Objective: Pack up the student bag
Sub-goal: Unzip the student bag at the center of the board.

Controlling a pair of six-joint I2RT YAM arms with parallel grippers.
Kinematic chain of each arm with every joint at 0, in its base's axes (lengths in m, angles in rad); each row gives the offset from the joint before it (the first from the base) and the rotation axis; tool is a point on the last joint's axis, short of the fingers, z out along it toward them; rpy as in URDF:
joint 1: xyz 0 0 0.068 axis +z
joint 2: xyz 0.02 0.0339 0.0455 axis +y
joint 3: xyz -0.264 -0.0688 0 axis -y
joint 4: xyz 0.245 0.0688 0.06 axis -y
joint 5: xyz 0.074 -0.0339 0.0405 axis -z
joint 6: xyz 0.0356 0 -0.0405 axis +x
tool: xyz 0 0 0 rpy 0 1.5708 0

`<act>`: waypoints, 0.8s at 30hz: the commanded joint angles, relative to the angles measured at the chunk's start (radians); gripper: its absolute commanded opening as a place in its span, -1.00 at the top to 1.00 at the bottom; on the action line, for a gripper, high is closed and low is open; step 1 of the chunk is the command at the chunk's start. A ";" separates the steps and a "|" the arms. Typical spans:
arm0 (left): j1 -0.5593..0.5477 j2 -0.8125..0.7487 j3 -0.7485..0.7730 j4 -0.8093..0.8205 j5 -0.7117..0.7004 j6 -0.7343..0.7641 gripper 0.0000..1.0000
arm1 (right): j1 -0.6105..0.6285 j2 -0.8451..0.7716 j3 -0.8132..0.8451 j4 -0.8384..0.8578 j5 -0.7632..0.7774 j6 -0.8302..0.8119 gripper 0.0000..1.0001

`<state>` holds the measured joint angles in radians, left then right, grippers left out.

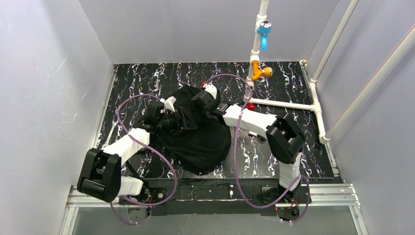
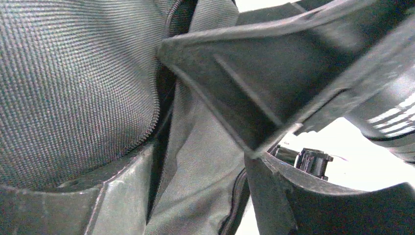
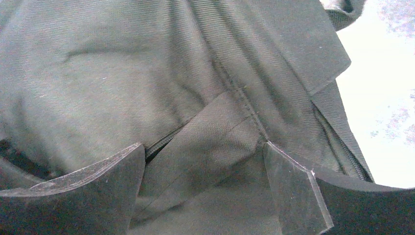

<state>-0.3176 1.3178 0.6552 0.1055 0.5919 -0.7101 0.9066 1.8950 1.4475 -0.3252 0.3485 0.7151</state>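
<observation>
Between the left fingers [image 2: 73, 210], set part-way apart, sits a fold of fabric w/ a zip [image 2: 155, 117]; can't tell if they pinch it. Alongside, the right fingers [image 3: 88, 196] are spread wide, dark fabric across the gap. Both sets press at the upper end of the student bag [image 1: 205, 142], which lies flat mid-tabletop [image 1: 284, 78], betw. the 2 arms.
</observation>
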 commanded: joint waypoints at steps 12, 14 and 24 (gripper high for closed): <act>-0.011 -0.175 0.201 -0.475 -0.130 0.279 -0.46 | 0.060 -0.254 -0.454 0.345 0.034 0.029 0.35; -0.015 -0.144 0.289 -0.522 -0.141 0.343 -0.46 | 0.059 -0.270 -0.496 0.420 0.000 0.035 0.43; -0.212 0.078 0.582 -0.699 -0.519 0.700 -0.43 | -0.040 -0.264 -0.543 0.585 -0.232 0.066 0.68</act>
<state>-0.4942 1.3483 1.1481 -0.4751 0.2272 -0.1631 0.8955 1.6295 0.9173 0.1364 0.2554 0.7616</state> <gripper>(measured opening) 0.708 0.316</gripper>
